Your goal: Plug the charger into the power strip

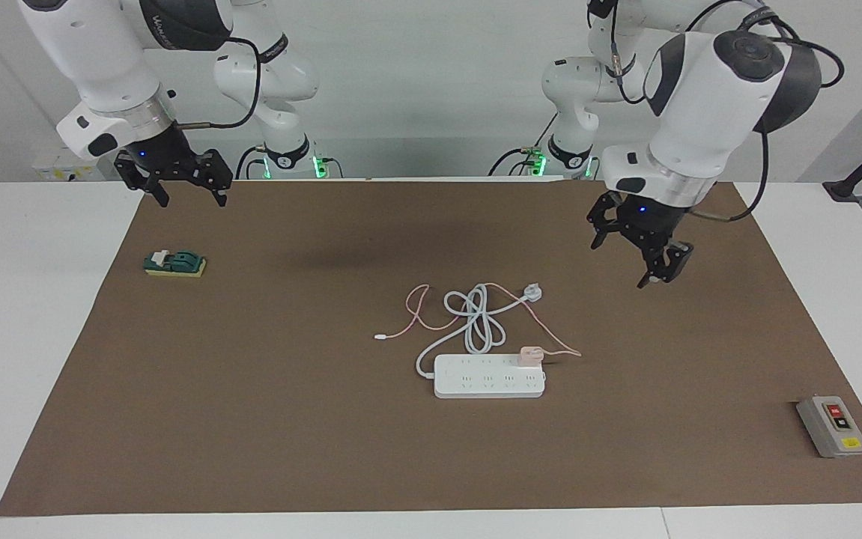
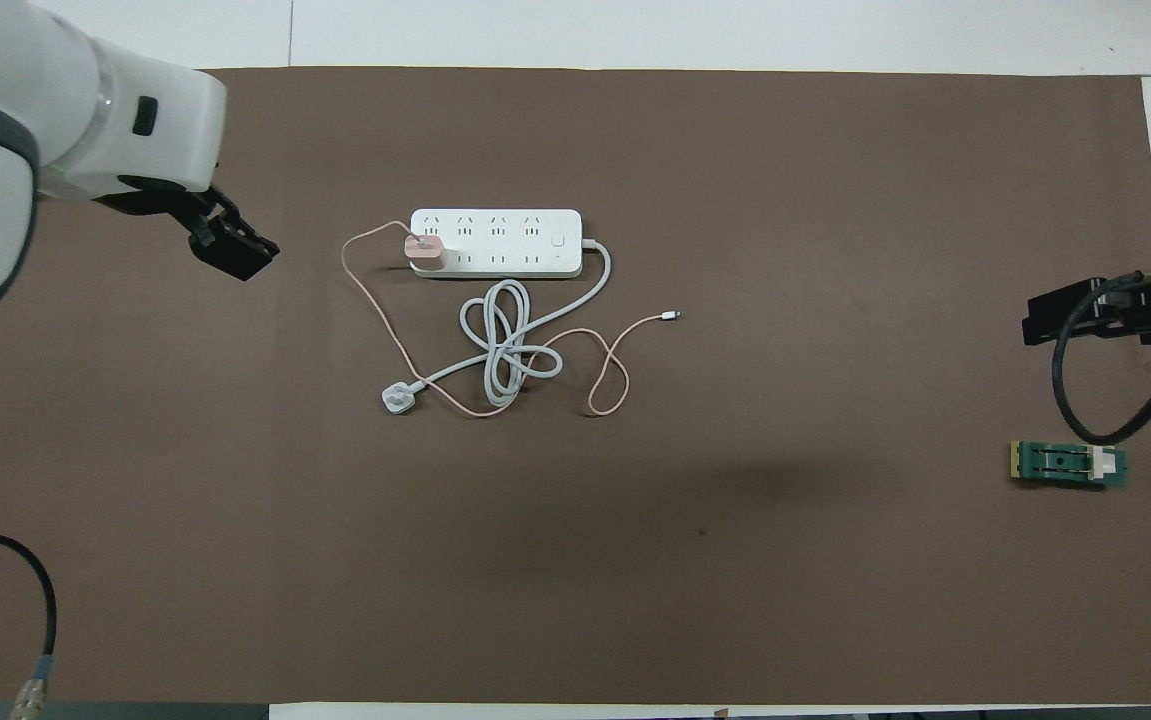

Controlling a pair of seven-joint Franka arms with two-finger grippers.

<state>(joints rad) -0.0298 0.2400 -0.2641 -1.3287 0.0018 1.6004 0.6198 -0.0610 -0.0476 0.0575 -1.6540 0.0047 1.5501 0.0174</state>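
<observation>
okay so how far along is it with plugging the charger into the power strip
Looks done: the charger sits on the power strip at its end toward the left arm, apparently plugged in. In hand: nothing; the left gripper is open, raised over bare mat, and the right gripper waits open. Left: nothing obvious.
</observation>
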